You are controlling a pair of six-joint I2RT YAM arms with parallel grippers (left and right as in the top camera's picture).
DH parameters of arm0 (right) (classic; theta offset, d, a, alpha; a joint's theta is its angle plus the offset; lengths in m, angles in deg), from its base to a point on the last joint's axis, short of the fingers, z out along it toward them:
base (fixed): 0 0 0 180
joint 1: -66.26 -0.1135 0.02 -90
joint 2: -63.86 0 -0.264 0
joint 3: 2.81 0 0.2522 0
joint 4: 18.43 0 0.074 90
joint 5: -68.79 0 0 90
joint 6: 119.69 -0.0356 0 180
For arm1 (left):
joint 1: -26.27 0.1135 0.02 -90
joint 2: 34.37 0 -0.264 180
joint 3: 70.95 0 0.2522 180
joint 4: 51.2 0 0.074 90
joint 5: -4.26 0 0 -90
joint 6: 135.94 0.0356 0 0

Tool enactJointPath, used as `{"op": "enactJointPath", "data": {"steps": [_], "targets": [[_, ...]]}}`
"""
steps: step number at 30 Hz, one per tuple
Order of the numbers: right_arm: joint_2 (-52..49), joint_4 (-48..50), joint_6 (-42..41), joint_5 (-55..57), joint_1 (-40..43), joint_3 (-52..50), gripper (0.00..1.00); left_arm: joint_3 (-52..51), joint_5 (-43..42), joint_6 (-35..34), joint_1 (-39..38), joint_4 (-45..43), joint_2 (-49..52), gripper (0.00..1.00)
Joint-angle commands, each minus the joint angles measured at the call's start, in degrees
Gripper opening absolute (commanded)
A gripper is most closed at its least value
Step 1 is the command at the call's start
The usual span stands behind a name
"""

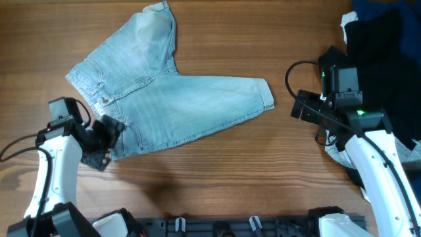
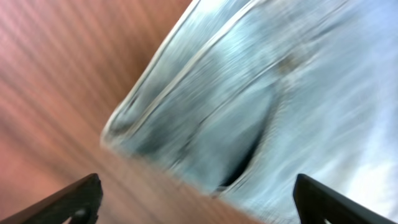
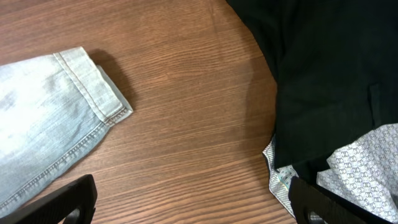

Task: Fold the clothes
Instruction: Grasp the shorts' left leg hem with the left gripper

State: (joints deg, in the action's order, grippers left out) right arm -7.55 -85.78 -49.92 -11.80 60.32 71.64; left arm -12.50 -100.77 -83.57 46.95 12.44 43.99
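apparently poised to grab, the left end effector (image 1: 110, 131) sits wide at the jeans' (image 1: 164, 99) seven o'clock corner; right end effector (image 1: 299, 108) wide too.

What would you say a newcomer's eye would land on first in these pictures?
First, the pale jeans, spread in a V across the middle of the wooden table. Next, the left gripper, open beside the waistband's lower corner, and the right gripper, open over bare wood just beyond a leg hem. A black garment is heaped at the table's right edge.
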Motion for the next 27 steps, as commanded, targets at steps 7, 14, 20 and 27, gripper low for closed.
{"op": "enactJointPath", "data": {"steps": [7,14,20,27], "targets": [[-0.76,0.02,0.72,-0.52,0.17,0.7,1.0,-4.66,-2.08,-2.43,-6.82,5.14,0.2,1.0],[-0.81,-0.02,0.72,-0.52,0.17,0.7,1.0,-13.57,-2.05,-14.91,-8.17,-5.42,0.17,1.0],[-0.81,-0.02,0.74,-0.52,0.17,0.7,1.0,-15.15,-0.81,-15.61,-8.15,-16.83,0.17,1.0],[-0.81,0.02,0.72,-0.5,0.17,0.7,1.0,-15.15,-0.5,-15.63,-8.15,-20.98,0.17,0.95]]}}
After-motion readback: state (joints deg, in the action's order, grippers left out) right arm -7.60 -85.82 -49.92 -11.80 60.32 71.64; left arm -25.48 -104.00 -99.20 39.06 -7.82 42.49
